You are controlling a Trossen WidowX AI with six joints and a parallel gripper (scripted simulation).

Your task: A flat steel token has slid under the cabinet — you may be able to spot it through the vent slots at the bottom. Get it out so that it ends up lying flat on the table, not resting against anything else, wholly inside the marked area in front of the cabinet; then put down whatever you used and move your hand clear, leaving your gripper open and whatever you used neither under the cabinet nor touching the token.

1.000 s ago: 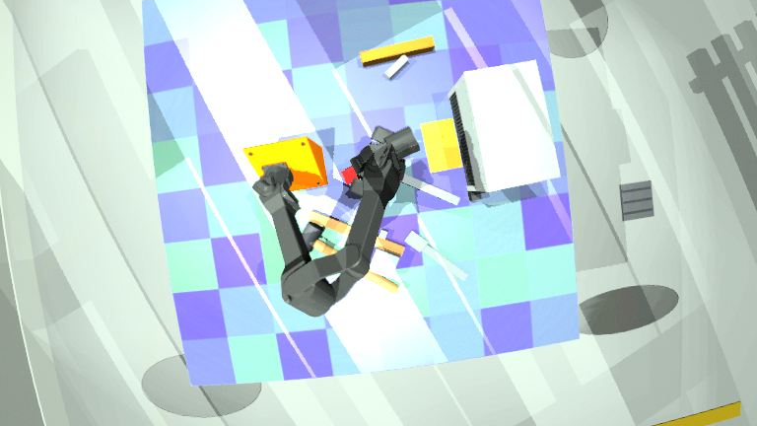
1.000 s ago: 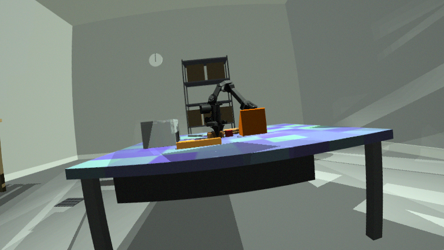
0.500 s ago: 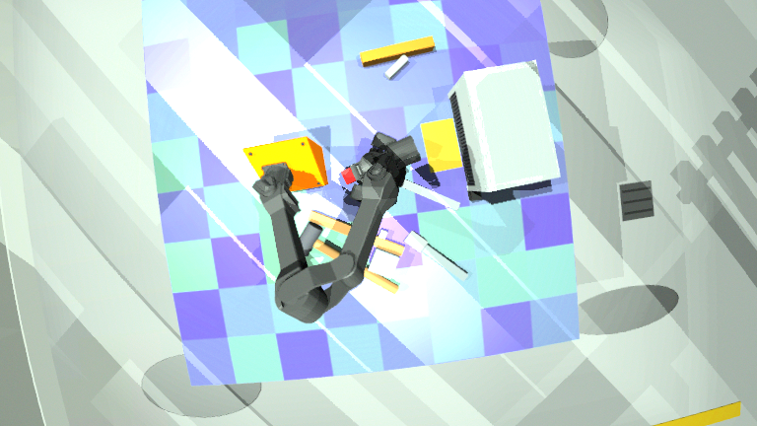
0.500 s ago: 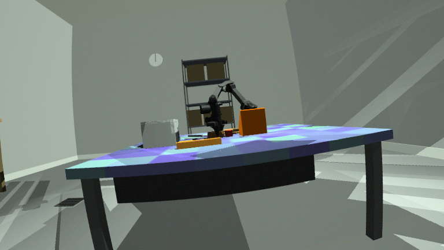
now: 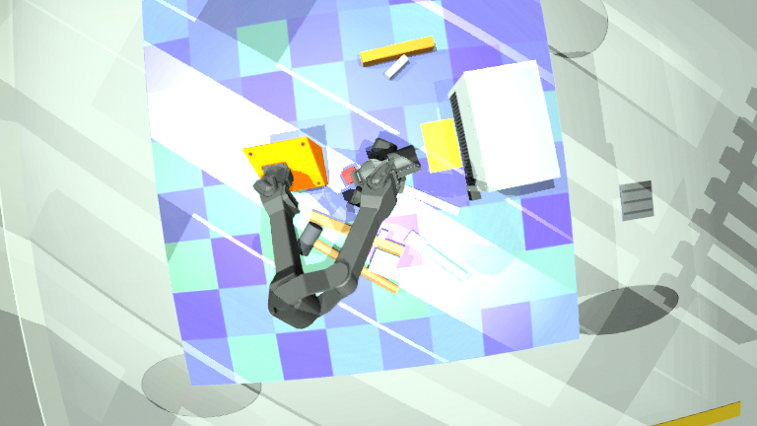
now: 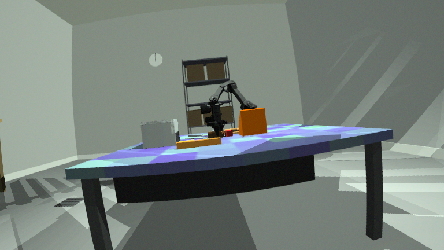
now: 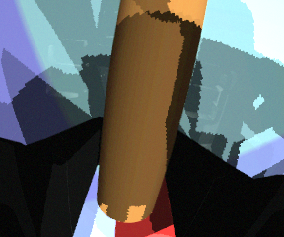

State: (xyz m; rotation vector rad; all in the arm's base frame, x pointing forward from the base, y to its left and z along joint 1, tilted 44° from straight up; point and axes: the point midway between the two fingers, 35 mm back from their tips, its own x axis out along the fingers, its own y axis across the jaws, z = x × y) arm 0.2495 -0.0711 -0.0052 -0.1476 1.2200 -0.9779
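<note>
My gripper (image 5: 367, 172) (image 6: 217, 134) (image 7: 136, 130) is shut on a round wooden handle (image 7: 144, 94), low over the table to the left of the marked area. A pale flat strip (image 5: 432, 199) runs from under the gripper towards the cabinet's near corner, in line with the handle. The yellow marked area (image 5: 441, 145) lies before the white cabinet (image 5: 511, 125) (image 6: 157, 134), along its dark vent slots (image 5: 460, 133). I see no token in any view; the cabinet hides what is under it. In the top view the gripper and arm cover the handle.
A red block (image 5: 348, 175) (image 6: 228, 132) (image 7: 132, 229) is close by the handle's butt end. An orange box (image 5: 287, 162) (image 6: 252, 121) stands left. An orange bar (image 5: 397, 51) (image 6: 198, 142) and small white block (image 5: 396, 67) lie behind. Wooden-handled tools (image 5: 380, 280) and a pale stick (image 5: 445, 259) lie near the forearm.
</note>
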